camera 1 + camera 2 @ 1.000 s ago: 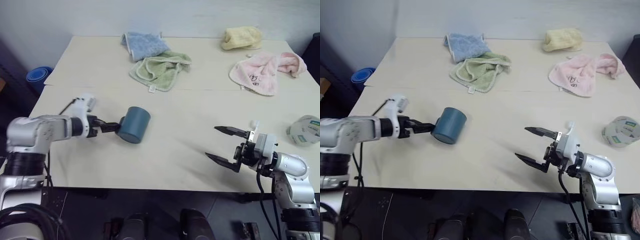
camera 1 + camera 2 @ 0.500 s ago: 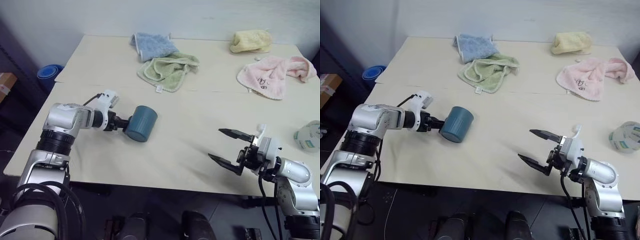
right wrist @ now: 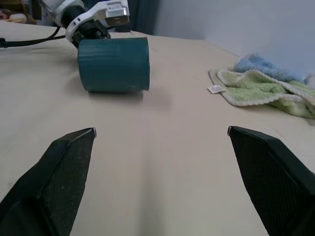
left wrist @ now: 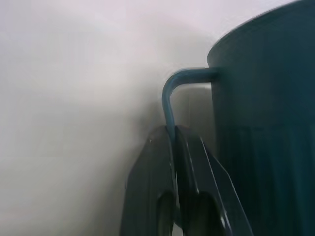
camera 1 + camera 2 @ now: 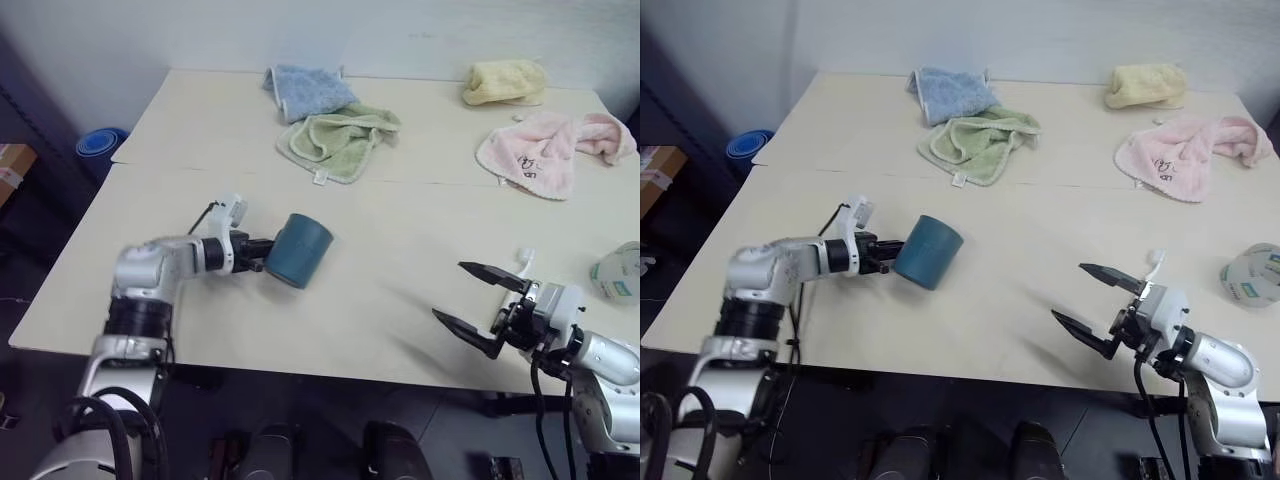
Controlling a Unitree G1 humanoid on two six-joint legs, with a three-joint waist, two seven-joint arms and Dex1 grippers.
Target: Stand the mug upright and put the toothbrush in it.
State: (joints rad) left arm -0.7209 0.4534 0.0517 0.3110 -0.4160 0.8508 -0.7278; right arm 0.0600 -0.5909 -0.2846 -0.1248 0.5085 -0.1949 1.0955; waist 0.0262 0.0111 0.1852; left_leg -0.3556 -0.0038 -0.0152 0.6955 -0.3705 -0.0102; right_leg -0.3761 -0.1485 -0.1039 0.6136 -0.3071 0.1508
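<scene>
Clamped together on the mug's thin handle (image 4: 170, 105), your left gripper (image 5: 262, 254) has its two black fingers (image 4: 157, 187) pinching the loop from both sides; your right gripper (image 5: 480, 300) hangs with its fingers (image 3: 64, 162) spread wide and nothing between them, above the table's (image 5: 400, 250) near edge toward the right corner.

You have the mug (image 5: 299, 250) lying on its side, left of the table's middle, its two ends facing the table's near and far edges and its handle turned toward your left arm. In the right wrist view the mug's ribbed wall rests on the tabletop.

You can see a slim white piece (image 5: 524, 262) standing up just behind your right gripper; whether it is the toothbrush cannot be told.

Along the far edge lie a blue cloth (image 5: 305, 90) and a green cloth (image 5: 340, 140), touching each other, then a yellow cloth (image 5: 503, 82) and a pink cloth (image 5: 545, 150) toward the far right corner. A tape roll (image 5: 620, 275) sits at the right edge.
</scene>
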